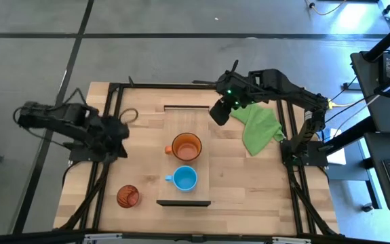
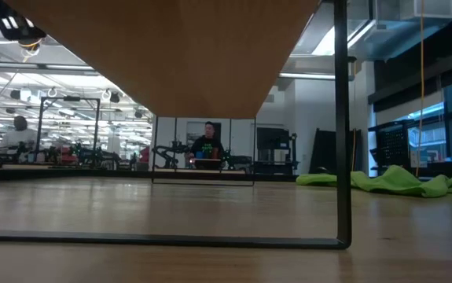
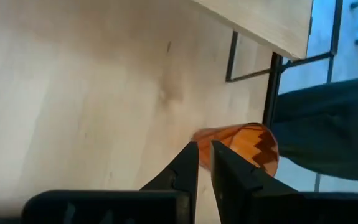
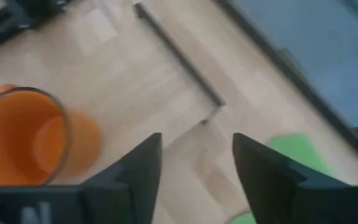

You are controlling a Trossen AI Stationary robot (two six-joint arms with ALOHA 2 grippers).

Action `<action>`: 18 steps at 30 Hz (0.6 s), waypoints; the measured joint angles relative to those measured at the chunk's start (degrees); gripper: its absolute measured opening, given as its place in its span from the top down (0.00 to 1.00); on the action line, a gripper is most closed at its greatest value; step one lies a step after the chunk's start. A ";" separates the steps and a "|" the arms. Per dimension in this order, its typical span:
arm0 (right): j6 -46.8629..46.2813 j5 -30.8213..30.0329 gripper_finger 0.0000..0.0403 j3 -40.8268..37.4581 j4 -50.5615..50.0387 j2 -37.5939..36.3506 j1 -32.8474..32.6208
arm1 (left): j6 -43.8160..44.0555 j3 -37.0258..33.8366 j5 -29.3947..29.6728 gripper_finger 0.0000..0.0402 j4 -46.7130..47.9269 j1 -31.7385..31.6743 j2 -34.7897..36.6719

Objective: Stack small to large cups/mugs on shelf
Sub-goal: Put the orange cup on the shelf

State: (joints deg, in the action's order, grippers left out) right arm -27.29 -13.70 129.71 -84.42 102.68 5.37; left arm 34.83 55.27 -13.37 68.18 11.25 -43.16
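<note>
The light-wood shelf [image 1: 201, 163] stands raised on a black frame in the middle of the table; its underside shows in the low view [image 2: 194, 55]. The orange mug [image 1: 186, 146] and the light-blue mug [image 1: 184, 178] stand upright on it, handles toward the table's left. The reddish-orange tumbler [image 1: 128, 196] stands on the tabletop left of the shelf, near the front. My right gripper [image 1: 218, 114] hovers open over the shelf's far right corner, with the orange mug [image 4: 29, 143] ahead of it. My left gripper [image 1: 120, 134] is shut and empty, above the table left of the shelf, the tumbler [image 3: 247, 146] beyond its fingers.
A green cloth [image 1: 259, 129] lies crumpled on the table right of the shelf, also in the low view [image 2: 398, 181]. Black frame rails [image 1: 293, 176] run along the table's left and right sides. People sit in the room beyond the table.
</note>
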 joint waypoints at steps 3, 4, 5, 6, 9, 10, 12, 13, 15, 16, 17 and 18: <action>-0.40 -3.35 0.42 0.00 -0.55 -1.24 -1.58 | 5.89 0.00 8.15 0.91 -3.32 9.65 -2.05; -0.92 -4.17 0.40 0.00 -0.79 -1.59 -2.00 | 7.55 -0.02 11.36 0.91 -3.84 13.03 -2.51; -1.17 -4.68 0.38 0.02 -0.86 -2.08 -2.42 | 9.21 -0.02 14.29 0.91 -4.11 16.14 -3.12; -1.61 -5.19 0.37 0.02 -1.18 -2.46 -2.79 | 10.91 -0.02 16.75 0.91 -4.03 19.53 -3.96; -2.92 -6.15 0.35 0.00 -1.98 -3.43 -3.57 | 15.30 -0.02 20.93 0.91 -3.98 28.47 -7.45; -3.84 -6.22 0.35 0.01 -2.40 -3.68 -3.82 | 16.52 -0.02 21.60 0.91 -4.04 31.25 -8.92; -4.49 -6.38 0.35 0.02 -3.16 -4.26 -4.45 | 18.49 -0.02 22.53 0.91 -4.00 35.66 -11.64; -4.99 -6.53 0.35 0.02 -3.15 -4.36 -4.84 | 19.04 -0.02 22.70 0.91 -3.98 37.27 -13.28; -5.50 -7.55 0.35 0.01 -3.15 -4.53 -5.74 | 20.49 -0.02 22.80 0.91 -4.03 39.30 -16.25; -5.53 -8.03 0.35 0.00 -3.06 -4.55 -6.13 | 21.52 -0.02 22.82 0.91 -4.02 39.79 -17.47; -5.56 -8.55 0.35 0.00 -2.83 -4.61 -6.47 | 22.50 -0.02 22.75 0.91 -4.03 39.92 -18.44; -5.59 -8.69 0.35 0.00 -2.62 -4.67 -6.75 | 23.38 -0.02 22.68 0.91 -4.07 39.96 -19.27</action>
State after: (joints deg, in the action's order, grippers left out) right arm -32.88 -22.39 129.71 -87.04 98.01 -1.38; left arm 58.21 55.24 9.31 64.12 51.21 -62.43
